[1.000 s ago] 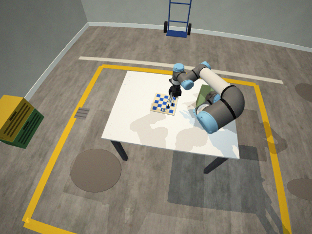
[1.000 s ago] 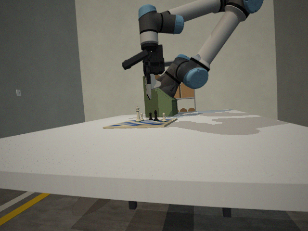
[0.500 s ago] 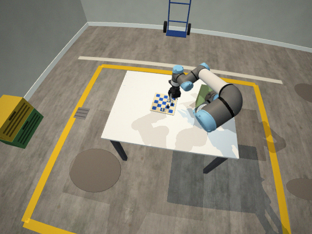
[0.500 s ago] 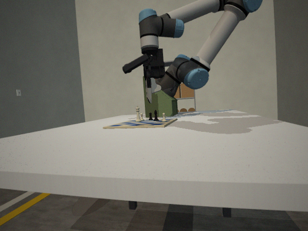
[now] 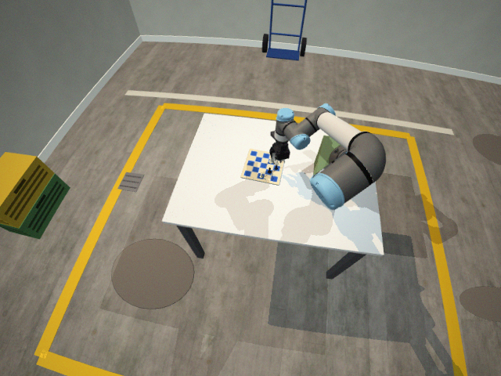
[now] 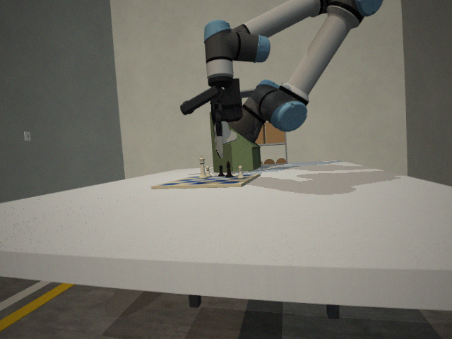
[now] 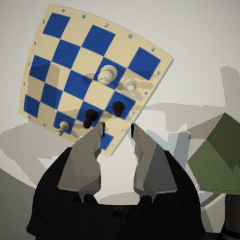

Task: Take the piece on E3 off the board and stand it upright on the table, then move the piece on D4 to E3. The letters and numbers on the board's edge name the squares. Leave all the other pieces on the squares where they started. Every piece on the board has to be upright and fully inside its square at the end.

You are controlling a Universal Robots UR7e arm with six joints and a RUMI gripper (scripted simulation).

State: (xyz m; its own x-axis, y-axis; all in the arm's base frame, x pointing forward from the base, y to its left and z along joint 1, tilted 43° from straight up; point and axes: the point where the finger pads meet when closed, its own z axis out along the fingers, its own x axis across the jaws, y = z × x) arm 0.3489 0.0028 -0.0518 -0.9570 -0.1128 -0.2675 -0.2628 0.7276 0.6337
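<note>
The small blue-and-cream chessboard [image 5: 254, 160] [image 6: 189, 183] [image 7: 55, 50] lies on the white table [image 5: 226, 194] [image 6: 219, 226]. Several pieces stand upright at its end nearest the arm: a tall white piece [image 7: 106, 75] [image 6: 201, 167], a white pawn [image 7: 130, 85] [image 6: 207, 170], two black pieces [image 7: 118, 107] [image 7: 90, 115] [image 6: 229, 169] [image 6: 220, 170], and another white pawn [image 7: 62, 128] [image 6: 240, 171]. My gripper [image 7: 118, 123] [image 6: 219, 153] [image 5: 277, 160] hangs above that end of the board, well over the pieces. Its fingers stand a little apart with nothing between them. The board's edge letters are too small to read.
A green box [image 5: 323, 155] [image 6: 237, 153] [image 7: 220, 155] stands on the table just behind the board, near the arm's base. The arm's elbow [image 5: 347, 170] hangs over the table's right side.
</note>
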